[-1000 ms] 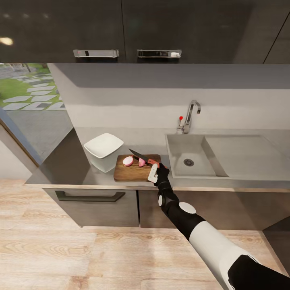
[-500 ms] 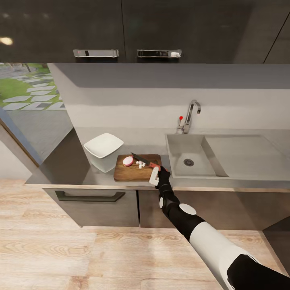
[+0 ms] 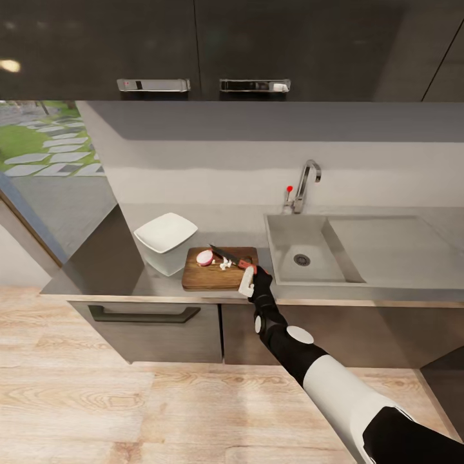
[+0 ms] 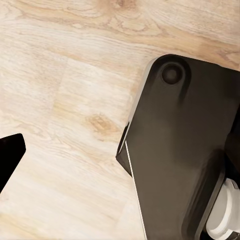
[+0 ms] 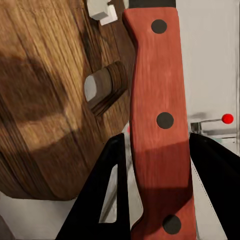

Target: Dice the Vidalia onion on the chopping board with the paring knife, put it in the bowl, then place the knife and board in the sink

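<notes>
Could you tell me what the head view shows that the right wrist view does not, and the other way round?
Head view: the bowl, the sink, and an uncut pink onion half by the blade. Right wrist view: the right gripper with its fingers closed against the handle's sides. Both: the paring knife, the chopping board and white diced onion.

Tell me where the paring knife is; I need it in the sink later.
In the head view, the paring knife is over the chopping board, left of the sink, held by the right end effector.
</notes>
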You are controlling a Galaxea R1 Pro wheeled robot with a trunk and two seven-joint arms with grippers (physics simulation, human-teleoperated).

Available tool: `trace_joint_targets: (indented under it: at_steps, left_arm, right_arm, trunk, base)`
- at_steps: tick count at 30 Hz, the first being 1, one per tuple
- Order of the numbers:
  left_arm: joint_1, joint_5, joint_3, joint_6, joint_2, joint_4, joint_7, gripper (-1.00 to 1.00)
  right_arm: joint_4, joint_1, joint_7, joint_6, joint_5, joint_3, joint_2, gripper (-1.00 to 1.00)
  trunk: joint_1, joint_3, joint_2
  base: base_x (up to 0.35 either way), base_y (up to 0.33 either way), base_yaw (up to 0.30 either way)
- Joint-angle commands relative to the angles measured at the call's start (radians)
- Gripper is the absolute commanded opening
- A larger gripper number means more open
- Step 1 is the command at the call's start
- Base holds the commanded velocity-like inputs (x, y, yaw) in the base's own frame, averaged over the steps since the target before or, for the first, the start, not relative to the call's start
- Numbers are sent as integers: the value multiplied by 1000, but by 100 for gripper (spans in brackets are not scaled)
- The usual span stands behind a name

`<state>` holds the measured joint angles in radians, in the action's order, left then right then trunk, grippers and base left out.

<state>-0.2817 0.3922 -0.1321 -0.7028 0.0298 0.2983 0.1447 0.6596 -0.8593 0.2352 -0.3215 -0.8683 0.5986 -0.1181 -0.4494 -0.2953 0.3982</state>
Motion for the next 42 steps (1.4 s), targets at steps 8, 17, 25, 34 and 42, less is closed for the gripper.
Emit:
trace_joint_targets:
  at_steps: [8,17,25,34,42]
  left_arm:
    - [-1,2,-8,-1,-1,2,10,100]
    - [-1,2,-8,0,-1,2,10,100]
    - [-1,2,-8,0,-1,2,10,100]
    - [-1,2,-8,0,-1,2,10,100]
    - [-1,2,-9,0,-1,2,10,100]
  right_arm:
    - [115,-1,7,-60,-8,1,-1,-100]
    - [145,-1,4,-83,1,4,-13,-100]
    - [123,-1,0,-83,3,4,-15,-100]
    - [52,-1,-13,-79,2,6,-16,-100]
    - [3,-1,-16,-78,2,13,-27,-100]
  trunk:
    - [-1,-2,2]
    - [-1,-2,2]
    - [-1,-2,2]
    - [-1,-2,2]
    - [-1,-2,2]
  base:
    - [0,0,0]
    - [0,162,0]
    - [0,34,0]
    - [0,0,0]
    - [0,0,0]
